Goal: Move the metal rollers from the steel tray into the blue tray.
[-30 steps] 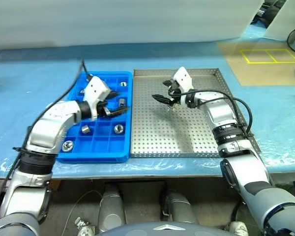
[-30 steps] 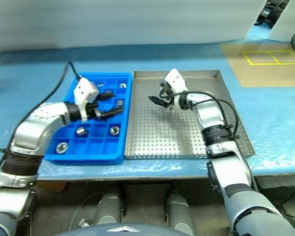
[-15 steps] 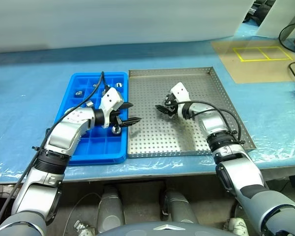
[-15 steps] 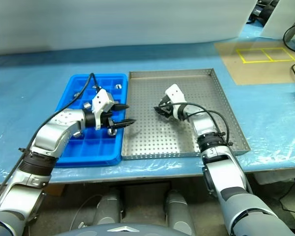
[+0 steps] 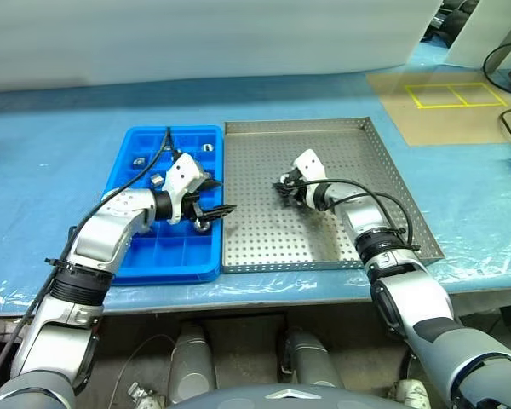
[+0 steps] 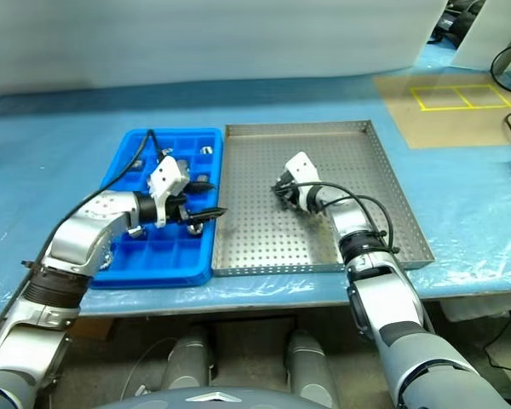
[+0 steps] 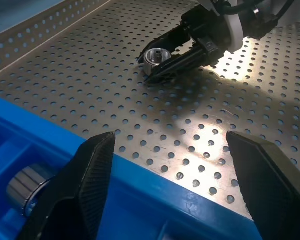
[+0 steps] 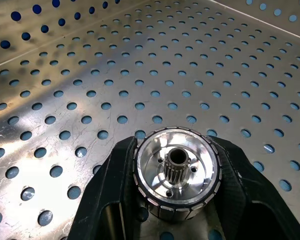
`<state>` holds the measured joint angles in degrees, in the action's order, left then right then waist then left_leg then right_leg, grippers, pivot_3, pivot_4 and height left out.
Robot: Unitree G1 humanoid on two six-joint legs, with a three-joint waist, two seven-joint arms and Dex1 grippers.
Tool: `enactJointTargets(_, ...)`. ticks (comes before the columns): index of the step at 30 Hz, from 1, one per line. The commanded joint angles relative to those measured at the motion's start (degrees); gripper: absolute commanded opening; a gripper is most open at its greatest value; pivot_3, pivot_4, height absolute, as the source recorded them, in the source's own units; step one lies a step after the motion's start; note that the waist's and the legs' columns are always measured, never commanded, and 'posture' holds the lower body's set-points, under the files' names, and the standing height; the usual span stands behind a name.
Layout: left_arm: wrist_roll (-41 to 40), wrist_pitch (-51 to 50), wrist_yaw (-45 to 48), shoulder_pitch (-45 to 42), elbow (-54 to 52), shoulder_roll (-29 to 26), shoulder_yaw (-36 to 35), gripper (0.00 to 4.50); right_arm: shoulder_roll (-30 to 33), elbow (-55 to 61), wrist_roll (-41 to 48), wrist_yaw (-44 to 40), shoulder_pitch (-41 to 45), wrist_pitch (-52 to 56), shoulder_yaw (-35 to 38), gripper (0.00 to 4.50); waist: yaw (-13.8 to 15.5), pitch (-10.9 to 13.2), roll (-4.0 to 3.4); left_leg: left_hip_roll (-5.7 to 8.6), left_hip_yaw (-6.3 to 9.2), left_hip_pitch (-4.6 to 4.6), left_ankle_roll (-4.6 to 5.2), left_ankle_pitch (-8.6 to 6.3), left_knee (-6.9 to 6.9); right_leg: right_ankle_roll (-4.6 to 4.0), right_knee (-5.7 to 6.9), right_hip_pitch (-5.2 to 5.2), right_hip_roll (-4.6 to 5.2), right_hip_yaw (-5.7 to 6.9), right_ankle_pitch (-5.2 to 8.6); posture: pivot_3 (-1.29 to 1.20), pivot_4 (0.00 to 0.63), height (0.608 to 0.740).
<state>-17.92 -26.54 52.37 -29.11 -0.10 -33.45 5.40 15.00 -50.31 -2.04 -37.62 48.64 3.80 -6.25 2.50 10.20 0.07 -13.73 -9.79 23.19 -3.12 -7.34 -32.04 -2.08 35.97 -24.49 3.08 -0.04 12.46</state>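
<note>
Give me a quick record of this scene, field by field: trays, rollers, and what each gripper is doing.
steel tray: perforated, beside the blue tray
blue tray: gridded, several metal rollers in its compartments
right gripper: low over the steel tray floor, shut on a roller
left gripper: open, holding nothing, at the blue tray's edge next to the steel tray

My 2 arms are silver-grey shells with black ribbed rings at the joints. Each wrist ends in a white block carrying 2 black, matt, wedge-shaped fingers [image 7: 90, 185]. Thin black cables loop loosely along both forearms.
</note>
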Motion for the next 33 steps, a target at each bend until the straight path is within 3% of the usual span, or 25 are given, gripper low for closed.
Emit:
enactJointTargets(1, -0.9, 0.5, -0.5, -0.4, -2.4, -2.0, -4.2, 3.75, -0.4, 5.5, 0.5, -2.9, 1.0, 0.7, -0.9, 1.66, 0.0, 0.0, 0.00, 0.00, 0.00, 0.00, 0.00, 0.00, 0.00, 0.00, 0.00, 0.00, 0.00, 0.00, 0.00, -0.09, 0.150, 0.740)
enactJointTargets(9, -1.2, -0.3, -0.8, 0.8, -1.5, -9.3, -11.9, 3.75, -4.2, 26.4, 3.6, -15.5, 1.1, 8.2, -7.7, 1.66, 0.2, 0.0, -0.02, -0.04, 0.00, 0.01, 0.01, -0.01, 0.18, -0.01, -0.09, -0.08, -0.05, 0.03, 0.01, 0.03, 0.150, 0.740)
enactJointTargets(13, -3.4, -3.5, 0.2, 6.1, -9.0, -13.4, -15.2, 3.75, -8.7, 31.5, 8.4, -20.9, 2.1, 13.7, -9.5, 1.66, 0.6, 0.0, -0.01, -0.03, 0.00, 0.06, 0.01, -0.01, 0.29, 0.00, -0.21, -0.10, -0.03, 0.05, 0.02, 0.09, 0.150, 0.740)
enactJointTargets(19, -6.1, -8.8, -1.5, 15.5, -19.0, -16.9, -21.2, 3.75, -13.3, 32.0, 10.9, -25.5, 2.6, 18.5, -13.0, 1.66, 2.9, 0.0, 0.00, -0.03, 0.01, 0.04, -0.01, -0.01, 0.64, -0.05, -0.26, -0.17, 0.00, 0.15, 0.07, 0.21, 0.150, 0.740)
enactJointTargets(25, -8.5, -14.0, -6.2, 21.7, -26.7, -15.7, -26.6, 3.75, -17.2, 29.8, 16.4, -29.0, 2.6, 31.4, -13.3, 1.66, 4.8, 0.0, 0.00, -0.02, 0.05, 0.03, -0.08, 0.04, 0.78, -0.06, -0.21, -0.20, 0.04, 0.25, 0.08, 0.28, 0.150, 0.740)
enactJointTargets(33, -10.7, -16.5, -9.4, 24.1, -30.2, -15.2, -27.7, 3.75, -19.2, 20.2, 11.0, -24.9, 1.4, 28.2, -16.9, 1.66, 6.2, 0.0, 0.00, -0.01, 0.11, 0.06, -0.19, 0.10, 0.87, -0.06, -0.20, -0.27, 0.04, 0.27, 0.08, 0.30, 0.150, 0.740)
